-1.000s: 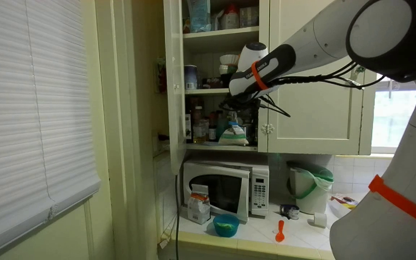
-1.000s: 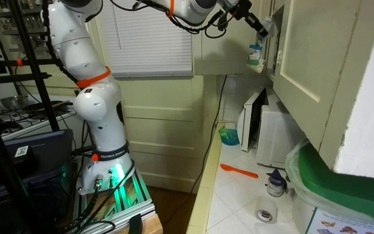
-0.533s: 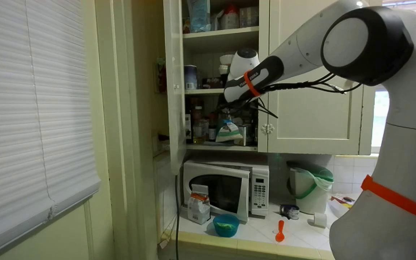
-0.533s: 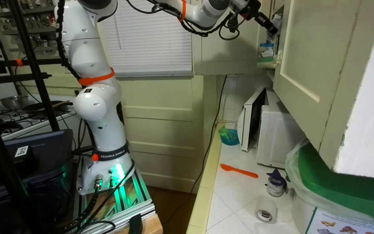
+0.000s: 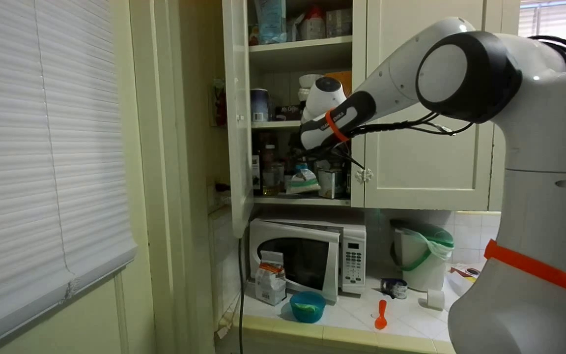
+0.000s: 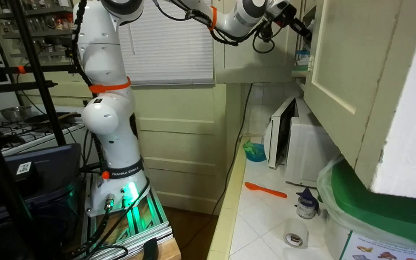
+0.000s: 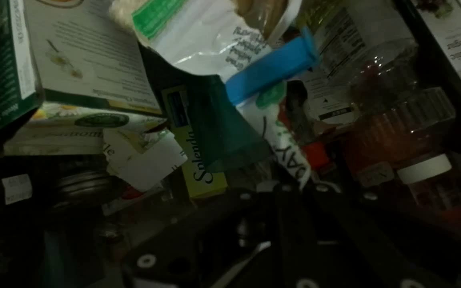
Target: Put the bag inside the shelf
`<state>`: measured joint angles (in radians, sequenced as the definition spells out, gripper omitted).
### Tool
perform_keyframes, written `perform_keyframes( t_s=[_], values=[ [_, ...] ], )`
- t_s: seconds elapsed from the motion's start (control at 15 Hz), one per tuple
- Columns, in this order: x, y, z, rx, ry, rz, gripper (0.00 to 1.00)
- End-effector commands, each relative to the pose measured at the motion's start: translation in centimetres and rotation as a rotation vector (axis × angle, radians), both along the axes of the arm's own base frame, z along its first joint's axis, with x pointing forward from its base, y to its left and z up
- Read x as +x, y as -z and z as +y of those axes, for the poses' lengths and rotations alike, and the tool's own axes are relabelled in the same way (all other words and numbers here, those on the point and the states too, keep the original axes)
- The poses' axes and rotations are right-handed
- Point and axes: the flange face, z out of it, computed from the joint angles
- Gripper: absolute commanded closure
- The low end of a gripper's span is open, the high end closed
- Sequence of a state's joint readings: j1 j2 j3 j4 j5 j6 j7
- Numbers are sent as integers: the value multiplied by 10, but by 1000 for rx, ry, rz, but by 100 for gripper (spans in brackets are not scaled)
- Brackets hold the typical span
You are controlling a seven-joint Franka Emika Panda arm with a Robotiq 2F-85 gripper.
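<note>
The bag is a soft white packet with a green band and a blue clip across its neck. It is in the lowest compartment of the shelf in an exterior view (image 5: pixel 304 183), and partly hidden behind the cupboard edge in an exterior view (image 6: pixel 303 61). In the wrist view the bag (image 7: pixel 210 40) hangs from its twisted neck, which runs into my gripper (image 7: pixel 300 188). The gripper (image 6: pixel 307 35) is shut on that neck, above the bag. The shelf is a cream cupboard with boards (image 5: pixel 301 200). I cannot tell whether the bag's bottom touches the lowest board.
A tea box (image 7: pixel 90 60), a Splenda box (image 7: pixel 200 160) and jars (image 7: pixel 394 124) crowd around the bag. The open cupboard door (image 5: pixel 238 123) stands at the left. A microwave (image 5: pixel 307 260) sits below, with a blue bowl (image 5: pixel 307 307) and an orange spoon (image 5: pixel 381 314) on the counter.
The arm has carried the bag deeper into the lowest compartment of the cupboard, away from the door hinge-side post at right. The gripper has stayed shut on the bag's neck.
</note>
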<state>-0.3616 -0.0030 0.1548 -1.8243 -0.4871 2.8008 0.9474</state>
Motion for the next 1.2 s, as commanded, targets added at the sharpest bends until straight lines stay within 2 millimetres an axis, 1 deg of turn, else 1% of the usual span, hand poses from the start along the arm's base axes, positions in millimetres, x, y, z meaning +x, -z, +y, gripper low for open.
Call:
perform_keyframes(
  t_s=[0.0, 0.47, 0.67, 0.73, 0.8, 0.87, 0.93, 1.0, 1.13],
  values=[
    [16, -2, -8, 16, 30, -46, 100],
    [35, 7, -19, 81, 104, -91, 100],
    [41, 15, -22, 99, 134, -96, 100],
    [43, 17, -22, 103, 141, -98, 98],
    [44, 20, -22, 106, 150, -99, 73],
    [45, 22, -21, 109, 153, -97, 73],
    [45, 23, -19, 112, 154, -96, 68],
    [45, 24, -17, 113, 155, -96, 62],
    [42, 24, -11, 111, 150, -100, 46]
  ],
)
